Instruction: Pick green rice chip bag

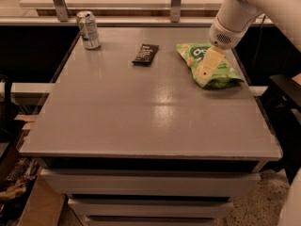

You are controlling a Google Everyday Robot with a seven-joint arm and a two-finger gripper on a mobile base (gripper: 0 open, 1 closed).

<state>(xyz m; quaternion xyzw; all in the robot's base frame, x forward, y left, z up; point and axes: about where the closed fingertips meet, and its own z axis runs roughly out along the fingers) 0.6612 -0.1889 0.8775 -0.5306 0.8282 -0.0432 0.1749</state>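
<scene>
The green rice chip bag (214, 72) lies flat on the grey table (150, 112) at the far right, light green with a dark round logo. My gripper (207, 66) comes down from the white arm at the upper right and its pale fingers point down onto the middle of the bag, covering part of it. The fingertips appear to be at the bag's surface.
A small black bar wrapper (145, 53) lies at the back middle of the table. A green-and-white drink can (88, 29) stands upright at the back left corner. A dark chair (284, 107) is off the table's right edge. Drawers sit below the front edge.
</scene>
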